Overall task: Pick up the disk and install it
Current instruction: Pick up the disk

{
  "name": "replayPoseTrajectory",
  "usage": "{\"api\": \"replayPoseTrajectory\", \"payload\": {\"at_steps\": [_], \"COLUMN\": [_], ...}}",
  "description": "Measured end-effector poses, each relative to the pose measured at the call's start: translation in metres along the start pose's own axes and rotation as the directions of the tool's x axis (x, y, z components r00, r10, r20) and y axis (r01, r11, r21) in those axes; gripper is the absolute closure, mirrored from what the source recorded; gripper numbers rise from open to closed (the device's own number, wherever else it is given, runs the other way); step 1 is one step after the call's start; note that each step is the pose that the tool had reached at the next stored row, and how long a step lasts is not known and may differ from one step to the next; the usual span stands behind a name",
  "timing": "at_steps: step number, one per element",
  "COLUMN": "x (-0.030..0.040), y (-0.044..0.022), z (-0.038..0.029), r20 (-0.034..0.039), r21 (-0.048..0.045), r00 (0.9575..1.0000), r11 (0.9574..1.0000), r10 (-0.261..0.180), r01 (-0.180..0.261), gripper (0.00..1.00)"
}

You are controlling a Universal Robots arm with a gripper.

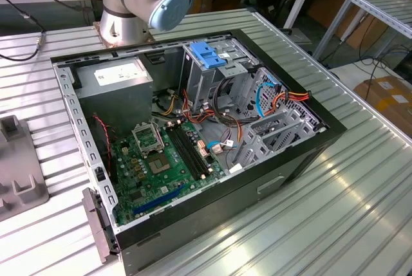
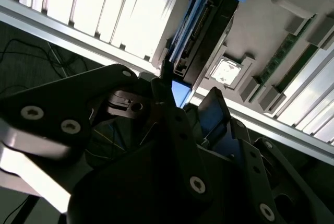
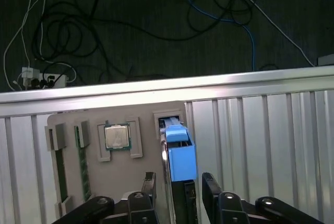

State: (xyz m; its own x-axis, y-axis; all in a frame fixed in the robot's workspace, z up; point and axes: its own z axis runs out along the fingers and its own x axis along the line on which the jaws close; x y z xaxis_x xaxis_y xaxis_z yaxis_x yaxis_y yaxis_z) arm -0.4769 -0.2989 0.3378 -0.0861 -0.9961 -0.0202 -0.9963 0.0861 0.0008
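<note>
PC case (image 1: 283, 179) lies open on table (image 1: 360, 179), mid exterior view; arm base (image 1: 122, 25) stands behind it. Inside: power supply (image 1: 119, 80) at rear on exterior view's left, circuit board (image 1: 161, 166) in front of it, drive bay (image 1: 209, 73) at rear towards exterior view's right, cables (image 1: 270, 96) right of bay. On table, well left of case: tray (image 1: 19, 173). In first wrist view, disk (image 3: 180, 151) stands on edge in tray slot, chip (image 3: 117, 136) in recess just beside, memory sticks (image 3: 82, 156) beyond chip; gripper (image 3: 178, 178) straddles disk w/ gap each side

One disk (image 3: 181, 156), one processor chip (image 3: 117, 137), two memory sticks (image 3: 83, 167) (green-edged).
</note>
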Motion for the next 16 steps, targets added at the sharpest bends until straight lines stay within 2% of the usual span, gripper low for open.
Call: {"api": "replayPoseTrajectory", "payload": {"at_steps": [2, 16], "x": [-0.0017, -0.0009], "y": [0.0032, 0.0084], "z": [0.0021, 0.0175], "r20": [0.0019, 0.0057], "r21": [-0.0001, -0.001], "r00": [1.0, 0.9995], "r11": [1.0, 0.9995], "r10": [-0.003, -0.031], "r01": [0.003, 0.031], "gripper": [0.52, 0.52]}}
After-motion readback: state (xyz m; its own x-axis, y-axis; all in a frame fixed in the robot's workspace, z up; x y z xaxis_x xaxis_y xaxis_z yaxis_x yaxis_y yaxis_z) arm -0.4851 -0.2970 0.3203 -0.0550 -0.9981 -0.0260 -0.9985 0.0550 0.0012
